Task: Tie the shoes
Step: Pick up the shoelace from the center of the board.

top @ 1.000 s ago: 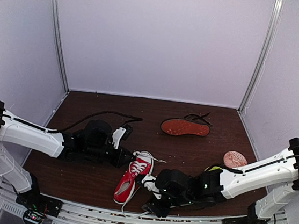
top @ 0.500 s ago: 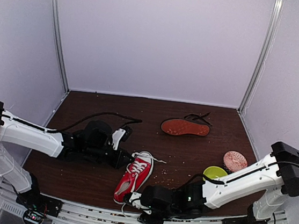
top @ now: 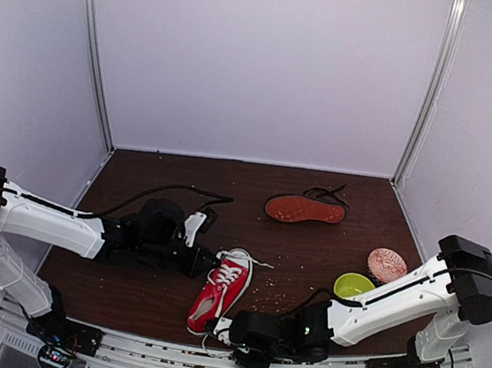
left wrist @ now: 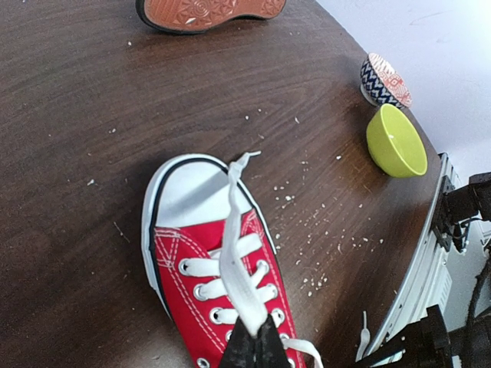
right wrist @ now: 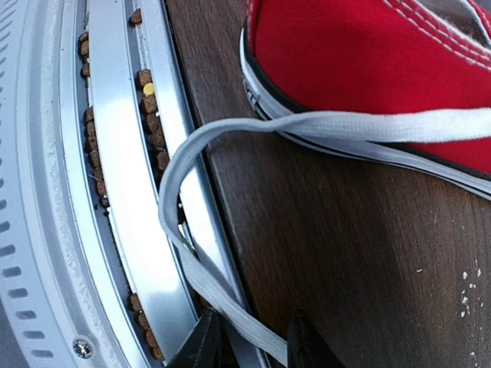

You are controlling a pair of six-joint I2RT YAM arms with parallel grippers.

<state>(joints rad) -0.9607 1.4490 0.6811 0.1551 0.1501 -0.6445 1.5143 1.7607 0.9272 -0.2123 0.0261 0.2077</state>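
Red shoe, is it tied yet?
Not yet. No bow on the red sneaker; its laces are loose. In hand: the left gripper pinches one lace over the toe, and the right gripper straddles the other lace at the table edge, not pinching it. To do: the knot, then the black shoe lying sole-up.

Bare table [top: 310, 245] lies between red sneaker [top: 221, 288] and black shoe [top: 305, 210] — green bowl [top: 353, 285], patterned bowl [top: 386, 264] crowd the right.
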